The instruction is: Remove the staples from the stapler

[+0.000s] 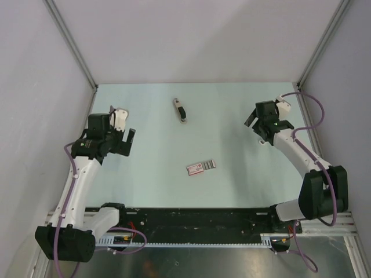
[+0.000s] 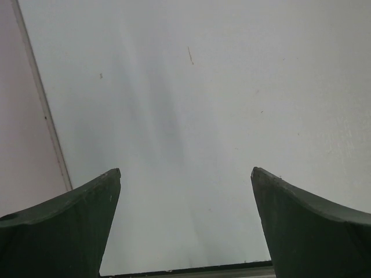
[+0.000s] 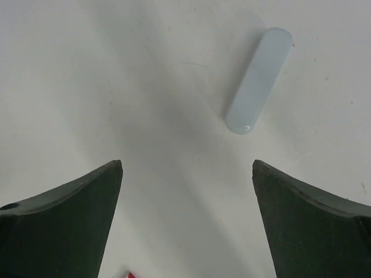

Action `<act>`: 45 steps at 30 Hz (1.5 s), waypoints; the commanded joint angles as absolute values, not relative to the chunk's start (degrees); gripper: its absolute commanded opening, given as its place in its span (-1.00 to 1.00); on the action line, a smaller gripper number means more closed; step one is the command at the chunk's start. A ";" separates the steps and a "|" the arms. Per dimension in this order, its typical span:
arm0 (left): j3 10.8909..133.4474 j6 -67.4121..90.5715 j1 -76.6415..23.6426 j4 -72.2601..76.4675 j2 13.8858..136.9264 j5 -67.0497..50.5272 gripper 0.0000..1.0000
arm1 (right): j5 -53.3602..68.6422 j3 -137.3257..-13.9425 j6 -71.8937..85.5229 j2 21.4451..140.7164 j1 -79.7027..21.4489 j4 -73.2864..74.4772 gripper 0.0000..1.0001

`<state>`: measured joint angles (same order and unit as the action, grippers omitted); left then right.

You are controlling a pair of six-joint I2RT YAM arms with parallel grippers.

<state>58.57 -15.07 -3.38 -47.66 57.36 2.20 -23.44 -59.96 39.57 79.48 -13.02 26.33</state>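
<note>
— Stapler (image 1: 180,110)?
— Small, narrow, dark, pale at one end. Lying flat on the bench (image 1: 145,116), beyond the red-and-white box (image 1: 201,167), well apart.
— Jaws?
— Spread wide on both arms, holding nothing.

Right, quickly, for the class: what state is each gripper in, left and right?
Left gripper: open, holding nothing.
Right gripper: open, holding nothing.

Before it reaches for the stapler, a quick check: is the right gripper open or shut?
Open: the right gripper shows its dark fingers wide apart in its wrist view, only table between them.
</note>
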 commanded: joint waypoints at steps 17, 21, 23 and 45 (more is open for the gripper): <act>56.80 -14.18 -3.44 -45.87 58.71 -3.56 0.99 | -36.40 -60.96 48.07 92.37 -11.78 30.48 0.86; 56.59 -14.20 -3.46 -45.63 58.54 -3.60 0.99 | -35.01 -60.99 47.75 94.49 -9.51 28.86 0.70; 56.49 -14.23 -3.48 -45.55 58.54 -3.65 0.99 | -34.46 -61.06 47.29 95.39 -8.62 27.94 0.56; 54.10 -15.64 -2.89 -44.11 57.37 -7.92 0.99 | -28.92 -61.15 45.11 92.19 -26.09 18.63 -0.92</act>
<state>54.35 -15.09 -3.36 -45.47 59.05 -2.96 -30.20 -59.96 43.90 96.62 -18.41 23.03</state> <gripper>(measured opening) 0.994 0.351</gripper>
